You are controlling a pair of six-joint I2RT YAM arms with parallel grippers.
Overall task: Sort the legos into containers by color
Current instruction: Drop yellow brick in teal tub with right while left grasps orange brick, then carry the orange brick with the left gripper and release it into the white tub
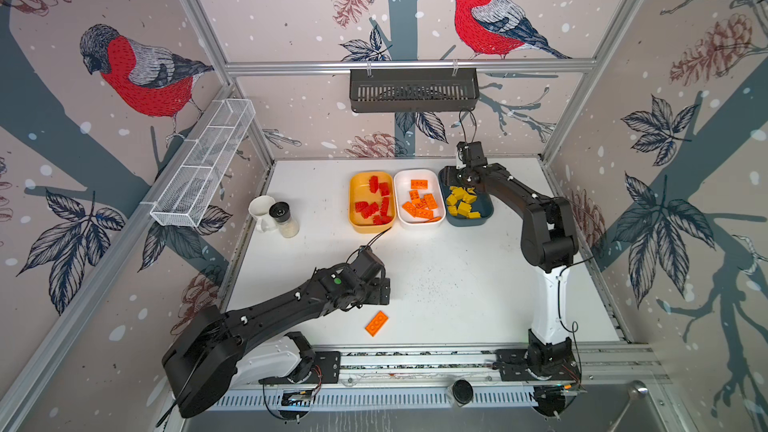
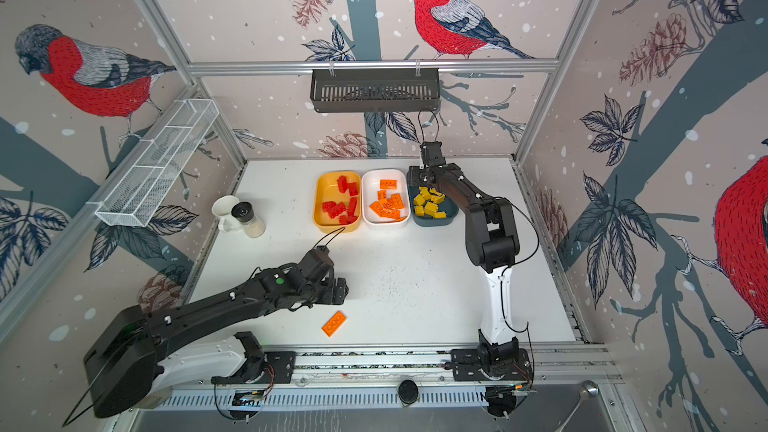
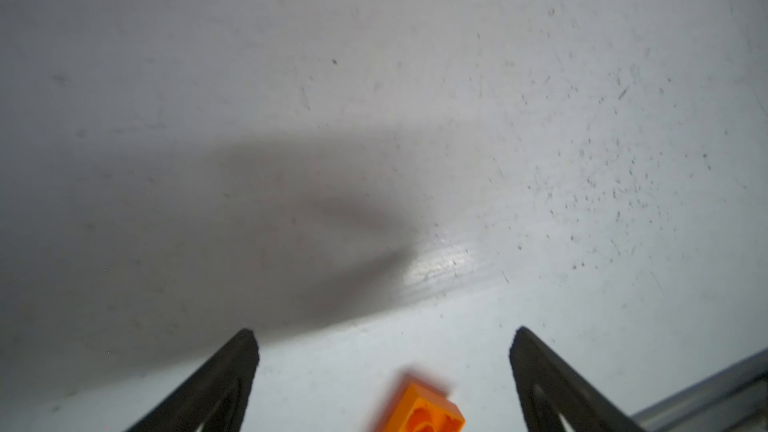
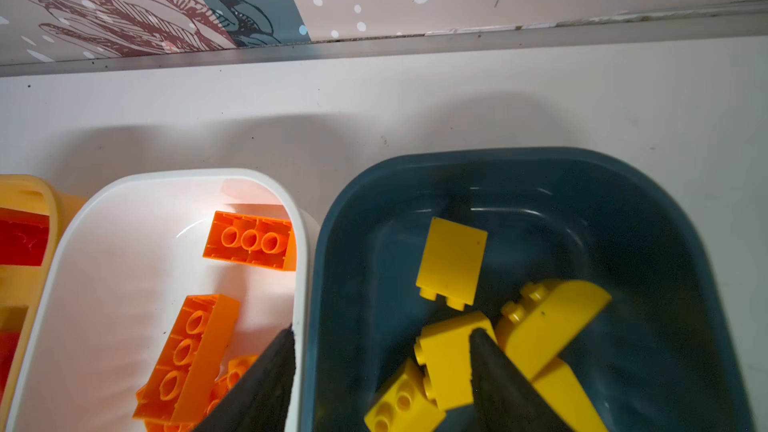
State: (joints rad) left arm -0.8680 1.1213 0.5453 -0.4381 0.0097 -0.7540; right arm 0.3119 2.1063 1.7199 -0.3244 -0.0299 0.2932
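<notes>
Lying studs-up, the orange lego (image 1: 377,323) runs diagonally.

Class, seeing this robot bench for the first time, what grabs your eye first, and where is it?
Three tubs stand in a row at the back of the table: a yellow tub holding red legos, a white tub holding orange, and a teal tub holding yellow, with the right gripper open over its edge. One orange plate lies alone near the front, beside the open left gripper.
</notes>
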